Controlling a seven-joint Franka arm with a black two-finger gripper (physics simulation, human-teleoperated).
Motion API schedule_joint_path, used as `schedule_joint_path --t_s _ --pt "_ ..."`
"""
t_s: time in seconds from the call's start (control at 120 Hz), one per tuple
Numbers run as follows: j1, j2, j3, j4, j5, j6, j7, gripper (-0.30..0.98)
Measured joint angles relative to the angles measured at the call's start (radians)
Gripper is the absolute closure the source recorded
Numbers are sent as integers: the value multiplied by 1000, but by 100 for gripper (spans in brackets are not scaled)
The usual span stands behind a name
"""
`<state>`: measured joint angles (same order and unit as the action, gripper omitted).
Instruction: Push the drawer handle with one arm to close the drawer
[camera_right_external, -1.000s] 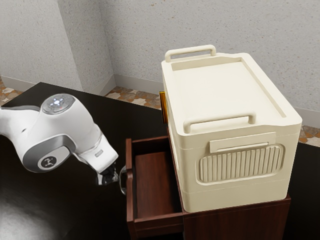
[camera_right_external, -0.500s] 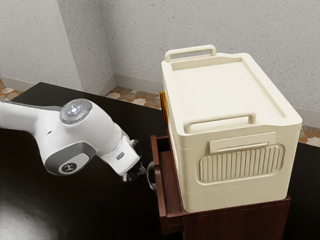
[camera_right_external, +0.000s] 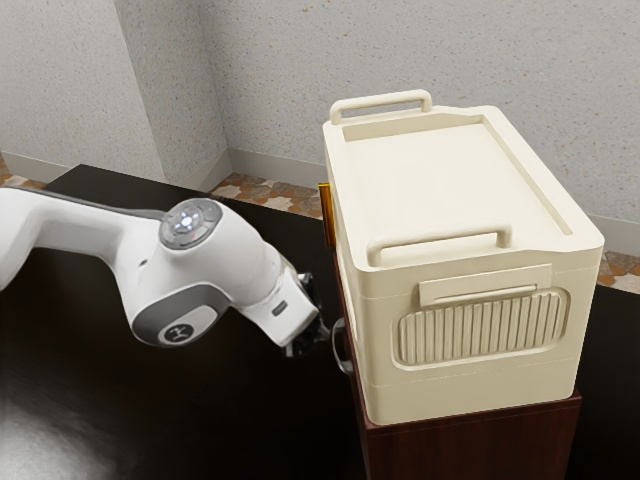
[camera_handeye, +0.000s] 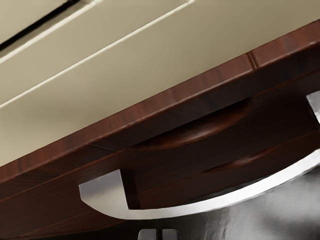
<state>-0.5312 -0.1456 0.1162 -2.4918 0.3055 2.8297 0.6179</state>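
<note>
Counter, exterior view: the black counter (camera_right_external: 70, 400) stretches under the arm (camera_right_external: 210, 270), its far edge slanting down toward the cabinet (camera_right_external: 470, 440); the room to move lies over it, on the exterior view's left, bounded by the cabinet front on the other side.
Box, exterior view: a cream box (camera_right_external: 460, 190) with two rounded grips sits on the cabinet, its base close to the cabinet's top edges.
Handle, exterior view: a curved metal bar (camera_right_external: 336, 350) on the cabinet's front side, below the box.
Drawer, exterior view: pushed in, its front up against the cabinet.
Hand, exterior view: the hand (camera_right_external: 322, 334) is at the handle's outer side, tilted down toward it; whether they touch, I cannot tell.
Cabinet edge, wrist view: a straight red-brown wooden edge runs between the box's cream side and the drawer front (camera_handeye: 170, 185).
Handle, wrist view: smooth, silver and bowed, with a blocky end meeting the dark wood and a gap behind the bar.
Hand, wrist view: narrow, the two grey fingertips (camera_handeye: 148, 235) side by side with a thin slit between them, just outside the bar.
</note>
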Motion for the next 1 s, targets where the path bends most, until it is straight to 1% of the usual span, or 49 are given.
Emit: schedule_joint_path --t_s 0.333,0.5,0.65,0.717,0.833,1.0 --pt "1 -154 0 -79 0 -93 -37 79" --pt "11 -181 4 -77 -8 -151 -53 79" --pt "15 -182 8 -2 -64 -286 -58 79" --pt "21 -181 14 35 -102 -359 -60 79" --pt "81 -179 18 105 -168 -496 -73 79" --pt "160 -159 20 293 -211 -708 -106 78"
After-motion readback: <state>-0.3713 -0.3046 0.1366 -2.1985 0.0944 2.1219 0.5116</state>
